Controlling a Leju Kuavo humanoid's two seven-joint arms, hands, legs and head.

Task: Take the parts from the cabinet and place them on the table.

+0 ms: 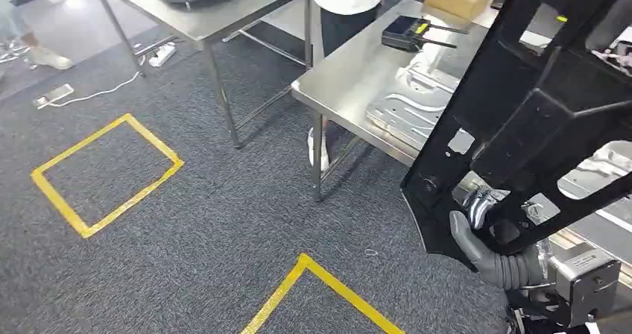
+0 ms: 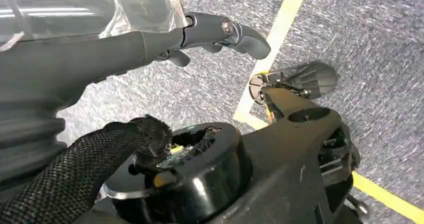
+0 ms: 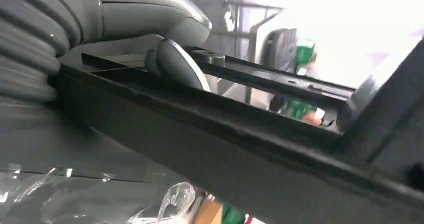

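My right hand (image 1: 477, 226) grips lower edge of black panel (image 1: 536, 103), tilted, right of head view, above steel table (image 1: 350, 80). My left hand (image 2: 150, 44) empty, fingers apart, over grey carpet (image 1: 223, 222) with yellow tape (image 1: 104, 174).

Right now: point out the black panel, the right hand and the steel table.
black panel (image 1: 536, 103), head view, upper frame bar
right hand (image 1: 477, 233), head view, grey thumb on panel's lower edge
steel table (image 1: 350, 77), head view, bare top

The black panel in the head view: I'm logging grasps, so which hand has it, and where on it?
The right hand holds the black panel at its lower edge, fingers hooked through a cutout there. The left hand holds nothing.
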